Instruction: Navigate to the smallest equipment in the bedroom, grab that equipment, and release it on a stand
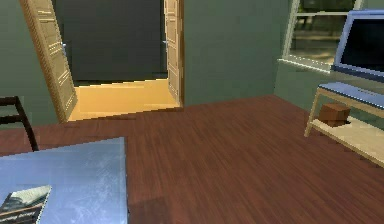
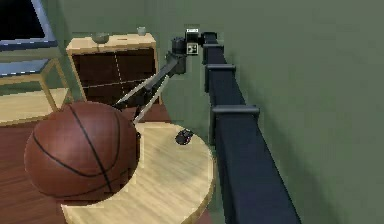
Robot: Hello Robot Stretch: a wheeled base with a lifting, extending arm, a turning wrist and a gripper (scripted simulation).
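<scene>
A large brown basketball (image 2: pixel 80 150) rests on a round light-wood table (image 2: pixel 175 180) at the arm side view's lower left. My arm (image 2: pixel 235 110) reaches up the picture along the green wall. The gripper (image 2: pixel 130 110) slants down toward the ball's upper right side. I cannot tell whether it holds anything or touches the ball. A small dark thing (image 2: pixel 183 137) lies on the tabletop beside the arm. A low wooden stand (image 1: pixel 350 120) carries a blue screen (image 1: pixel 362 45) at the forward view's right.
A wooden cubby shelf (image 2: pixel 112 65) stands against the wall behind the ball. A doorway (image 1: pixel 118 50) with open wooden doors lies ahead. A blue-grey table (image 1: pixel 70 180) with a book (image 1: pixel 25 205) sits at lower left, a dark chair (image 1: pixel 15 115) beside it. Wood floor (image 1: pixel 230 150) spreads between.
</scene>
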